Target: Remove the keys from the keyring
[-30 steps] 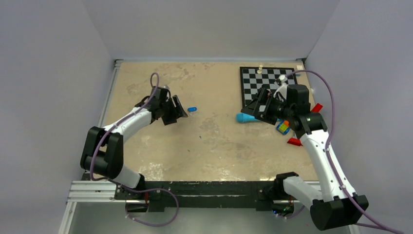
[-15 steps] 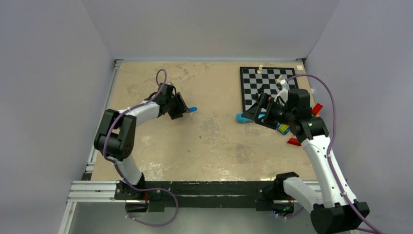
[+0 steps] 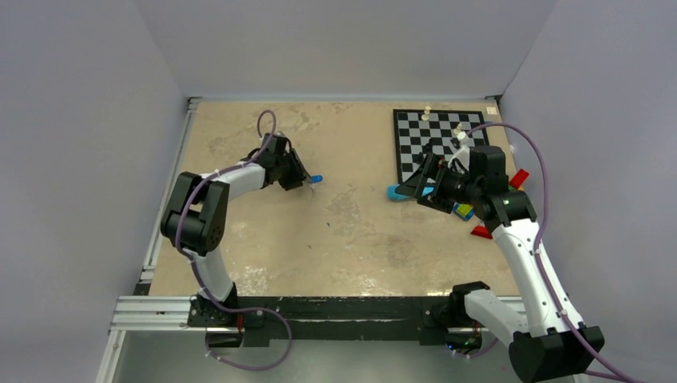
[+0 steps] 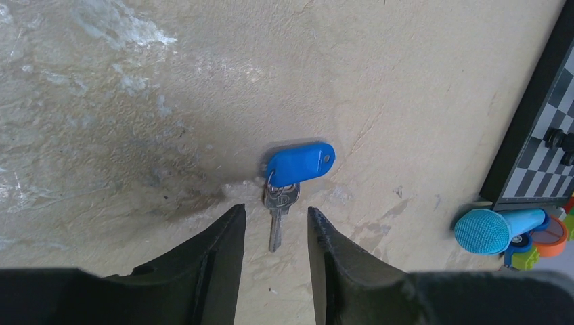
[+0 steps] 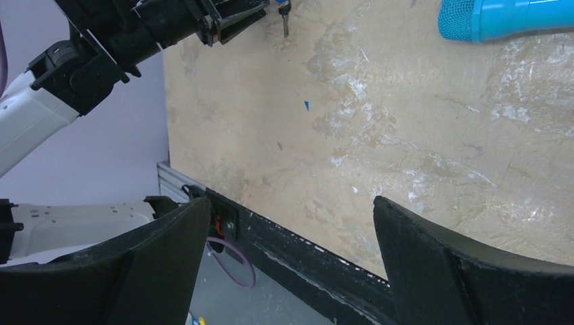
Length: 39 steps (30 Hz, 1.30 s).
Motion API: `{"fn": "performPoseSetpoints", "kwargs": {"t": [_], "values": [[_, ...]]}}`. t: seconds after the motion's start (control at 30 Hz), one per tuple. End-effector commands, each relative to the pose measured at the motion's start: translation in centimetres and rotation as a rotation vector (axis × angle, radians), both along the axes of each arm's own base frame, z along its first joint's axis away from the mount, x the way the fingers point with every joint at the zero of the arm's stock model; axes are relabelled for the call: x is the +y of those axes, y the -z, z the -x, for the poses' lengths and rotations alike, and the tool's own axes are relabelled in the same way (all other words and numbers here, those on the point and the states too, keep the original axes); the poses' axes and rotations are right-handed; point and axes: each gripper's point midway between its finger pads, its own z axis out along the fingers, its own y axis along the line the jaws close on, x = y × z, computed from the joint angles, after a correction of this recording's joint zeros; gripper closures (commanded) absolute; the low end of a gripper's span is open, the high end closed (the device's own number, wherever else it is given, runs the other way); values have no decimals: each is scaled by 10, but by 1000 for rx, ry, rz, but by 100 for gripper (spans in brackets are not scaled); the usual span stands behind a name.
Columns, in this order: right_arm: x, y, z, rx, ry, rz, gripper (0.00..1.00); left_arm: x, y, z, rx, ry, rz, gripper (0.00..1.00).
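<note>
Risk: missed pinch | left gripper (image 4: 275, 211) part-open astride keys (image 4: 279, 198), gripping nothing | thin flat metal may skid, dragging blue tag (image 4: 300, 163) | right gripper (image 5: 291, 200) wide open, empty

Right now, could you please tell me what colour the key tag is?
Bright blue; the tag shows best in the left wrist view.

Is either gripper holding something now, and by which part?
Nothing is held. The left gripper stands open around the small grey metal key on the blue oval plastic tag, not touching it. The right gripper is open and empty.
</note>
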Motion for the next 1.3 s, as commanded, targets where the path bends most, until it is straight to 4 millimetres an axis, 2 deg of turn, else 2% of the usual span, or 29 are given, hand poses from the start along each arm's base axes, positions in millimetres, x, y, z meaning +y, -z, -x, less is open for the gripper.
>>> {"fn": "performPoseSetpoints", "kwargs": {"t": [0.0,0.43,0.9,1.07,1.27], "values": [[1,-4,0,-22,-15,-2,6,-7,-10,-20,-52,-23,28,59],[-1,-1,3,-19,-20,14,6,-7,3,-22,-18,-45,26,70],[-3,0,6,-21,-26,30,6,-9,7,-26,-3,-60,34,86],[-3,-1,8,-24,-26,30,6,-9,3,-27,-8,-57,34,99],[-3,-4,7,-30,-25,28,6,-9,-6,-27,-20,-49,33,100]]}}
